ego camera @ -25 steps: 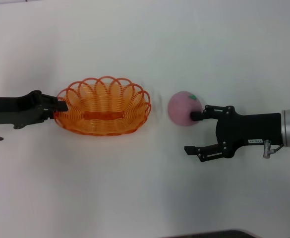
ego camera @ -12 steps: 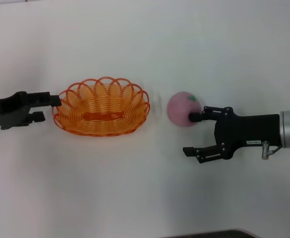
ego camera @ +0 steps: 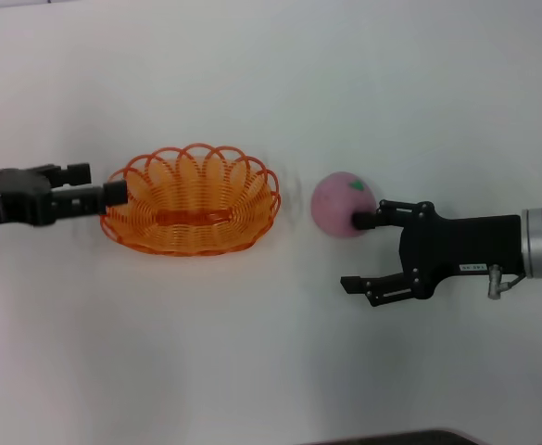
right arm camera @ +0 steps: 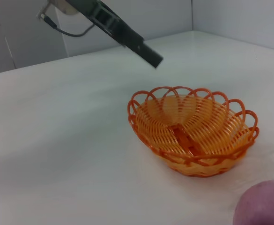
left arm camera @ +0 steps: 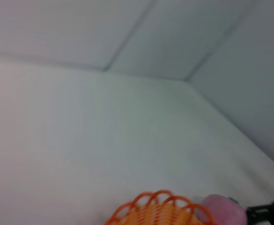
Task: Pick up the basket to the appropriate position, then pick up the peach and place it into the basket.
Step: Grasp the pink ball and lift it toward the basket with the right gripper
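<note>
Matte black right gripper (ego camera: 354, 252): angular linkage fingers, small white label on body, silver cylindrical wrist, metal fitting underneath. Left gripper (ego camera: 104, 193) black, slim, blocky; thin grey cable near wrist.

Right gripper (ego camera: 371, 250) label: a small white sticker sits on the black body, at about 3 o'clock from the fingers; its print is too small to read.
Basket (ego camera: 192, 199): no lettering on it.
Peach (ego camera: 342, 203): only a green leaf mark, no text.
Table (ego camera: 252, 352): no words, numbers or signs.
</note>
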### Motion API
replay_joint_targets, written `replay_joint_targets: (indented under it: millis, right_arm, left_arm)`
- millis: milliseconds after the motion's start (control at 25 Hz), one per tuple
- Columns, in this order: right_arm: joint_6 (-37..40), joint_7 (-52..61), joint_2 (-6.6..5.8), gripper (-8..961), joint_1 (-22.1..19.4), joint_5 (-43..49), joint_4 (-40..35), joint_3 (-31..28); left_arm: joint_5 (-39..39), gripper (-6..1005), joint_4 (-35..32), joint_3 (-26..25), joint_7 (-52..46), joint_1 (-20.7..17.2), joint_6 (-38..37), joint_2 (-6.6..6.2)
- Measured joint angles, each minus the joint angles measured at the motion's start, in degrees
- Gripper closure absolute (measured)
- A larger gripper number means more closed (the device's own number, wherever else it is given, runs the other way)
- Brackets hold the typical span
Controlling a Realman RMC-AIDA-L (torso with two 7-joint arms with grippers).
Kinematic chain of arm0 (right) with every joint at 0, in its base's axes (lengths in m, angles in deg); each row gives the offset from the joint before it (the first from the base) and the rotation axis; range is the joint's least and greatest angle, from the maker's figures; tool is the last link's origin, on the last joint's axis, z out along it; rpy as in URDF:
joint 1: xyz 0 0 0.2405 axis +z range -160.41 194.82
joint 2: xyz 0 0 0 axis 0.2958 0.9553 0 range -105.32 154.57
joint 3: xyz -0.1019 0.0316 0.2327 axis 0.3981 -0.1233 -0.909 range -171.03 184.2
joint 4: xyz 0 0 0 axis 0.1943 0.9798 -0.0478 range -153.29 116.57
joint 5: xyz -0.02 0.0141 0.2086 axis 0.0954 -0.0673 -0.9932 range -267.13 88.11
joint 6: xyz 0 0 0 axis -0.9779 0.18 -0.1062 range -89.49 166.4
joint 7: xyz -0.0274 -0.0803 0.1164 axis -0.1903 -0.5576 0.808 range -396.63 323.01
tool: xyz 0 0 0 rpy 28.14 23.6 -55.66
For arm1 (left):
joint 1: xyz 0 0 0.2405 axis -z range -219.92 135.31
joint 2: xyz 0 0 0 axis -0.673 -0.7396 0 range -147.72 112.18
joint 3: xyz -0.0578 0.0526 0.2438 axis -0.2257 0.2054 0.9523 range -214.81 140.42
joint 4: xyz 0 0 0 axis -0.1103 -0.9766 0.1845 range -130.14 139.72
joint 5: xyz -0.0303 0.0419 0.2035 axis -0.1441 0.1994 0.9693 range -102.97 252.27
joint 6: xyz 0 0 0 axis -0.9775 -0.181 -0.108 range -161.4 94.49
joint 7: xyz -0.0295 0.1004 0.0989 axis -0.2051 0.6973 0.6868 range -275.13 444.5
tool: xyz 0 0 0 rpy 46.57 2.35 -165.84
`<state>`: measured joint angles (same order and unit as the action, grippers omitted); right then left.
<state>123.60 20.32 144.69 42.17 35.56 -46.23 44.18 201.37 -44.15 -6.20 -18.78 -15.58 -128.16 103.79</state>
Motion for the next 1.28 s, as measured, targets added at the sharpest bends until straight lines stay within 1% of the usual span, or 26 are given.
replay_joint_targets:
  millis: [120,320,400,560,720,880,1080,1280]
  right_arm:
    - [-0.53,0.0,-0.04,-4,-0.01,0.0,0.32,-0.22]
    - [-0.8,-0.17,-0.09,-3,-0.16,0.0,0.56,-0.34]
    - [-0.83,-0.34,-0.1,-3,-0.16,0.0,0.56,-0.35]
    - [-0.86,-0.18,-0.09,-3,0.1,0.0,0.56,-0.41]
    - [-0.86,-0.1,0.0,-3,0.31,0.0,0.54,-0.35]
    - [-0.85,-0.09,-0.01,-3,0.46,0.0,0.54,-0.4]
    - [-0.5,-0.24,-0.09,-2,0.28,0.0,0.53,-0.42]
    - [0.02,-0.22,-0.21,-2,0.08,-0.12,0.16,-0.53]
  left_arm:
    - [-0.82,75,-0.11,0.03,10.17,-0.83,-1.75,0.18]
    - [1.95,77,-0.02,0.55,18.1,-1.6,-1.57,0.61]
    - [2.98,78,-0.3,0.6,20.28,-2.06,-2.21,0.6]
    - [5.45,80,-2.23,0.58,23.1,-4.01,-3.68,0.63]
    - [7.36,79,-4.09,0.57,25.52,-7.06,-3.8,1.69]
    - [7.33,79,-3.7,0.2,28.78,-9.53,-4.1,2.55]
    - [7.07,80,-1.91,-0.17,29.75,-10.56,-5.32,2.71]
    - [6.93,79,0.02,-0.15,31.89,-10.31,-5.19,2.73]
